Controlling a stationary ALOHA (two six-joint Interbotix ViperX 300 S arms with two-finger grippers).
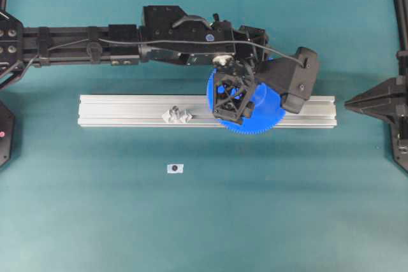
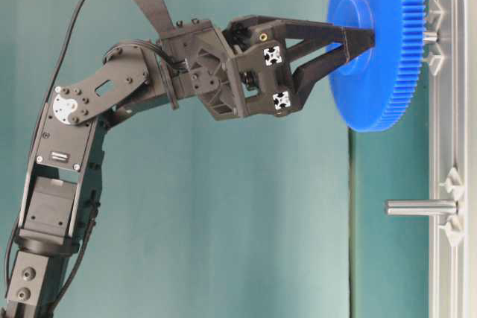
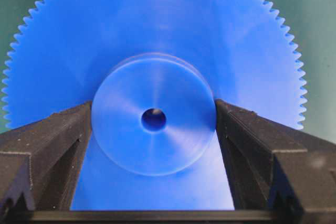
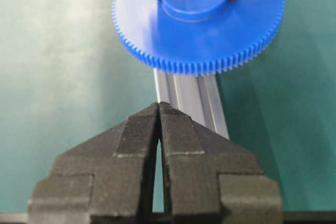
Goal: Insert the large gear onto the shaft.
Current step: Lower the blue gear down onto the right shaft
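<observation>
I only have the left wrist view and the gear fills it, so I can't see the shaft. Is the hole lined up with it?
Observer: It looks so. At table level the shaft pokes out just behind the large gear, level with its hub.
Operator: Is the gear seated down yet?
Observer: No, bare pin shows between gear and rail.
Operator: Right arm in the way?
Observer: No, the right gripper sits shut at the overhead view's right edge, apart from the gear.
</observation>
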